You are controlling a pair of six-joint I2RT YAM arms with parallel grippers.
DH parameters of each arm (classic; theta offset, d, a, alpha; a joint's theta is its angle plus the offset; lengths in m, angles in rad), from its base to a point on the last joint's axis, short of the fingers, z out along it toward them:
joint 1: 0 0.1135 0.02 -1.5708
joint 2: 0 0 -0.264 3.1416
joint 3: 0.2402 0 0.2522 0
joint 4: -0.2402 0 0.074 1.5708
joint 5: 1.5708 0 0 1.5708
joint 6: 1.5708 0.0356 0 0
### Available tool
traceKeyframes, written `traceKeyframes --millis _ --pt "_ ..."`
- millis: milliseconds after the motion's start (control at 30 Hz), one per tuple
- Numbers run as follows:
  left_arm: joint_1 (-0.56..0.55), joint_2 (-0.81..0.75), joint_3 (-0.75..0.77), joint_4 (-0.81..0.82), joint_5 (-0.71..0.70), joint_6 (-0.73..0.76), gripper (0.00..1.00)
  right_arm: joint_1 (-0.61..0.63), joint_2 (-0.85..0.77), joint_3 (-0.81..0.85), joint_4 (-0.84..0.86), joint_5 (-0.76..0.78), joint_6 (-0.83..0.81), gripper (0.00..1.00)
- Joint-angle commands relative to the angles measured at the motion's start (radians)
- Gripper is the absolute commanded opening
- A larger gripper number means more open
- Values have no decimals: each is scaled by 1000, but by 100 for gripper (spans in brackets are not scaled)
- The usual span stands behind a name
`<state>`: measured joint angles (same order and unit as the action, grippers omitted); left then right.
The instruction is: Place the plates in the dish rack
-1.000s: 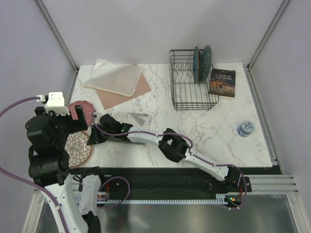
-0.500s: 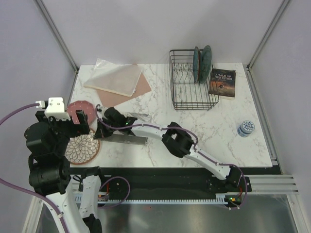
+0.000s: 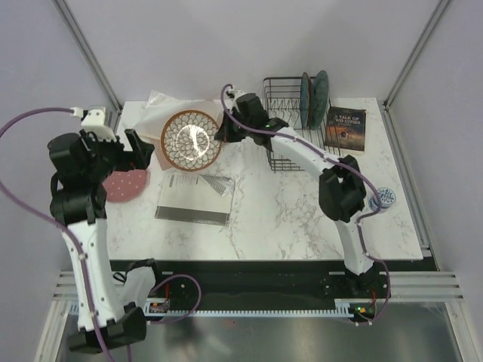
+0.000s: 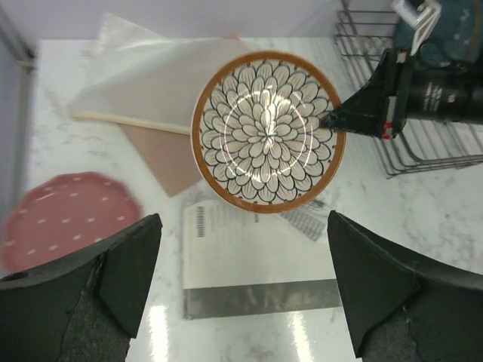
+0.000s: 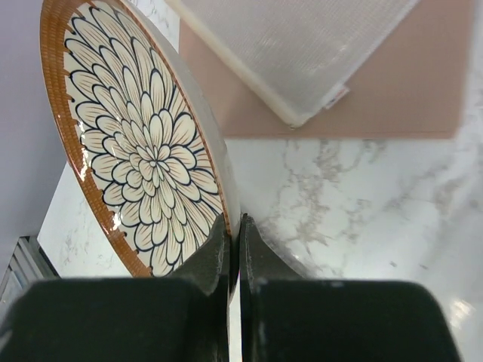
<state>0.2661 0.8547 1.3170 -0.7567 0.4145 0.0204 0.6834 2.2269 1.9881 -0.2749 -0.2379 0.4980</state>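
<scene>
My right gripper (image 3: 224, 132) is shut on the rim of a whitish plate with a flower pattern and a reddish-brown rim (image 3: 191, 140). It holds the plate tilted up off the table, left of the dish rack (image 3: 298, 156). The right wrist view shows both fingers (image 5: 235, 226) pinching the plate's edge (image 5: 143, 143). A teal plate (image 3: 323, 90) and a dark blue plate (image 3: 306, 98) stand upright in the rack. The reddish-pink speckled plate (image 3: 124, 183) lies flat at the table's left edge. My left gripper (image 4: 241, 286) hovers open above the table, near that plate, holding nothing.
A leaflet with a grey band (image 3: 195, 198) lies mid-left. At the back left, a clear pouch (image 4: 143, 83) rests on a pinkish-brown sheet (image 4: 162, 154). A book (image 3: 346, 128) lies right of the rack. A small blue-and-white round object (image 3: 383, 199) sits near the right edge.
My right gripper closed on the flower-pattern plate at the near left and carried it up and back toward the rack. The left arm drew back, uncovering the pink plate.
</scene>
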Motion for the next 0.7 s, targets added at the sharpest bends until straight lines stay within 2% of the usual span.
traceKeyframes --millis 0,67,167,267,300,433,567,667 --pt "-2 183 -79 240 375 -173 95 -63 -254 -78 57 -84 -32 0" --pt "-4 311 -102 336 542 -296 95 -109 -307 -118 37 -93 -45 0" --pt "-7 447 -95 480 679 -445 91 -154 -357 -166 23 -118 -61 0" --pt "-22 548 -32 485 701 -439 87 -183 -388 -215 22 -136 -61 0" --pt "-27 572 -21 485 702 -435 83 -188 -391 -222 20 -139 -58 0" --pt "-44 622 -9 525 692 -435 78 -199 -374 -239 17 -166 -44 0" --pt "-73 645 -24 516 658 -407 78 -200 -336 -201 13 -190 -27 0" --pt "-87 688 -9 484 652 -375 65 -200 -316 -166 16 -207 -15 0"
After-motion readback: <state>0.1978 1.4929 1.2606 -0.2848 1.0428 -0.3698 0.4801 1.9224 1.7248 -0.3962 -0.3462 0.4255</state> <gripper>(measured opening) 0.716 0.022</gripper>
